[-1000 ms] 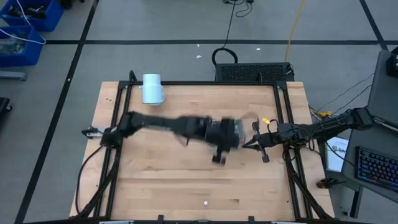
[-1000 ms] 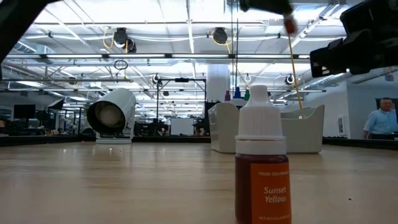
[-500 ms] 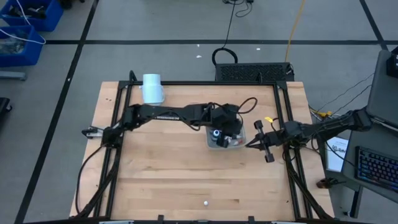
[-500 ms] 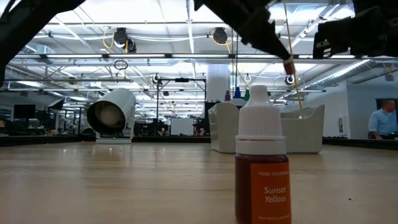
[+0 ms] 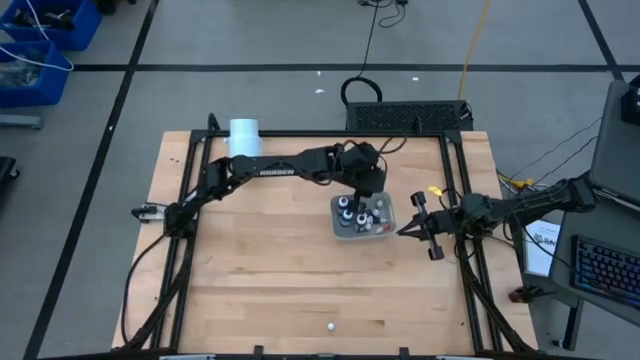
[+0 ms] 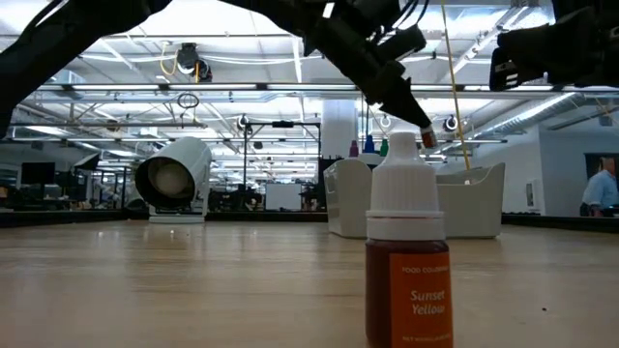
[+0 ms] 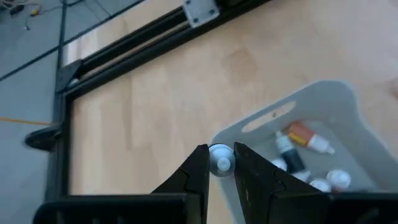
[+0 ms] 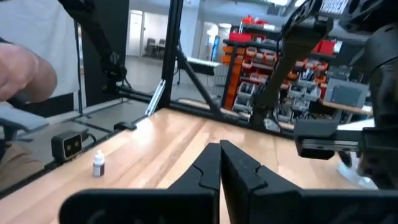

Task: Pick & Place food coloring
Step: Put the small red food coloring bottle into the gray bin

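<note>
Now, scene: wood table (image 5: pixel 280 270), two arms, tray right of centre.
Left gripper (image 7: pixel 219 163): over the tray's far-left corner (high view), arm reaching across from the table's left side. Fingers nearly together, pinching a small bottle; its white round cap (image 7: pixel 219 158) shows between the tips in the wrist view. Low view: bottle tip reddish-brown below the fingers, hanging in the air above tray level.
Right gripper (image 8: pixel 220 163): fingers fully closed, nothing between them; parked near the table's right edge, just right of the tray, pointing toward it.
Tray (image 5: pixel 337 230): translucent grey-blue, rectangular, on the table. Holds several bottles – dark ones w/ white-ringed tops plus small whitish ones (exact count can't tell). Wrist view: an orange one (image 7: pixel 305 136) lying on its side, a dark one beside it.
Stray bottle (image 5: pixel 329 325): alone near the table's front edge, well apart from the tray. Low view shows it upright, orange, white cap, label "Sunset Yellow".
Cylinder (image 5: pixel 245 141): pale blue, lying on its side at the far-left part of the table.
Bkgd: person (image 6: pixel 604 189) at right edge of low view.
</note>
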Robot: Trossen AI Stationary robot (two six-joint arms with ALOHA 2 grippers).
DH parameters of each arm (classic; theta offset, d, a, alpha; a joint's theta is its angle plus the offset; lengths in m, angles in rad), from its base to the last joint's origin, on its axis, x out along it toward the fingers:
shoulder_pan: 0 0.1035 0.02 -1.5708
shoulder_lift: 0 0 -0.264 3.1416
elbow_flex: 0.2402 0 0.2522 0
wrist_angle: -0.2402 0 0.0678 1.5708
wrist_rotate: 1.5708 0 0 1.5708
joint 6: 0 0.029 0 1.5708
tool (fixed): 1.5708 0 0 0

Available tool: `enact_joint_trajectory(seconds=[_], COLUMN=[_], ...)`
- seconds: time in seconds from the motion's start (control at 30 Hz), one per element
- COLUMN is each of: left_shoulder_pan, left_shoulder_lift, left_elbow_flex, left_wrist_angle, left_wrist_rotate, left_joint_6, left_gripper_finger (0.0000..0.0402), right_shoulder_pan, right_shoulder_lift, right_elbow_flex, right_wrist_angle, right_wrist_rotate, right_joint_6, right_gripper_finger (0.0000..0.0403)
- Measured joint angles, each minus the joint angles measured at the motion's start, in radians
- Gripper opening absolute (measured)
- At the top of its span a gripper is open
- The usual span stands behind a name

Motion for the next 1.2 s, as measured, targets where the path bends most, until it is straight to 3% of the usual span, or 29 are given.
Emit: enact_joint_trajectory(seconds=[0.33,0.6,0.73,1.2], left_shoulder_pan=[-0.082,-0.166,-0.166,-0.159], left_shoulder_lift=[0.024,0.040,0.078,0.141], left_elbow_flex=[0.000,0.000,-0.003,-0.001], left_wrist_angle=[0.050,0.069,0.087,0.095], left_wrist_rotate=[0.049,-0.056,-0.132,-0.107], left_joint_6=[-0.042,-0.077,-0.122,-0.207], left_gripper_finger=[0.0060,0.0060,0.0060,0.0060], right_shoulder_pan=[0.000,0.000,0.000,0.000], right_shoulder_lift=[0.001,0.001,0.000,-0.005], right_elbow_flex=[0.000,0.000,0.000,0.000], right_wrist_angle=[-0.016,-0.023,-0.023,-0.023], right_wrist_rotate=[0.004,0.005,0.005,0.002], right_joint_6=[0.000,-0.003,-0.005,-0.007], right_gripper_finger=[0.0000,0.0000,0.0000,0.0000])
